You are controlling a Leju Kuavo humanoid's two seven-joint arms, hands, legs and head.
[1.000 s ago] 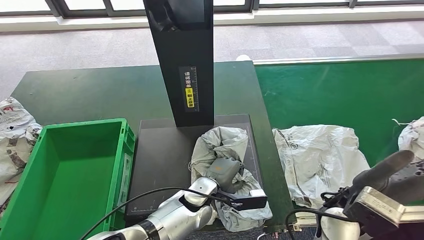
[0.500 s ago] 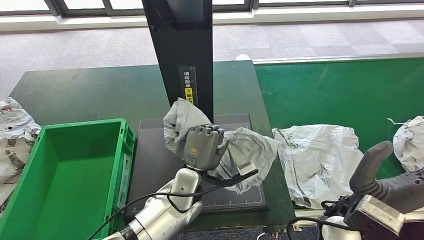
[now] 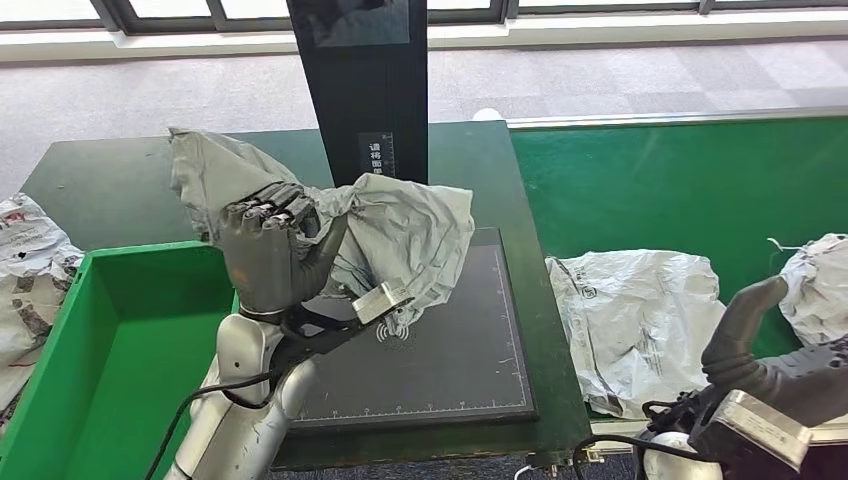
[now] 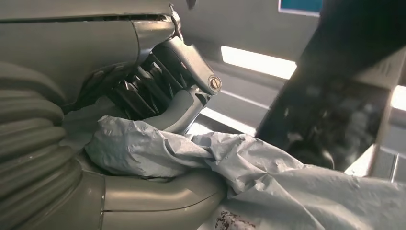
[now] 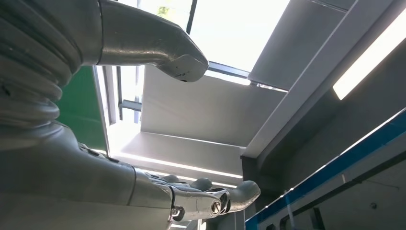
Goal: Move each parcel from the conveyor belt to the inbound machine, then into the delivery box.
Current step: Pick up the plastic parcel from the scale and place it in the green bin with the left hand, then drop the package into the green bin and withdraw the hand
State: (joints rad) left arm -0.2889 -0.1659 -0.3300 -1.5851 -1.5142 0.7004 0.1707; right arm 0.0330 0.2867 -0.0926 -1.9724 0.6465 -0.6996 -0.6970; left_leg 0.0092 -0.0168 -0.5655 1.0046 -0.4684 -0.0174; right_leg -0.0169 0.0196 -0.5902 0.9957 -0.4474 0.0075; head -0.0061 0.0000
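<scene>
Head view first, nearest you: your right hand [image 3: 765, 345] sits low at the belt's edge, holding nothing; its wrist view looks up at the ceiling with thumb and fingers spread apart. Your left hand [image 3: 268, 262] is raised with its fingers clamped on a grey parcel [image 3: 395, 235], which hangs in the air above the left part of the inbound machine's black scan plate [image 3: 450, 360], drooping beside the machine's black column [image 3: 365, 110]. I judge this parcel is through its machine stop and on the carry toward the green delivery box [image 3: 120, 350]; the drop is not yet made, and the box interior you can see is bare green. Further right, a white parcel [image 3: 635, 315] lies on the green conveyor belt [image 3: 680, 190] and another white bag [image 3: 815, 290] lies at the frame's right edge, so at least two remain. More bags [image 3: 25, 265] lie left of the box
</scene>
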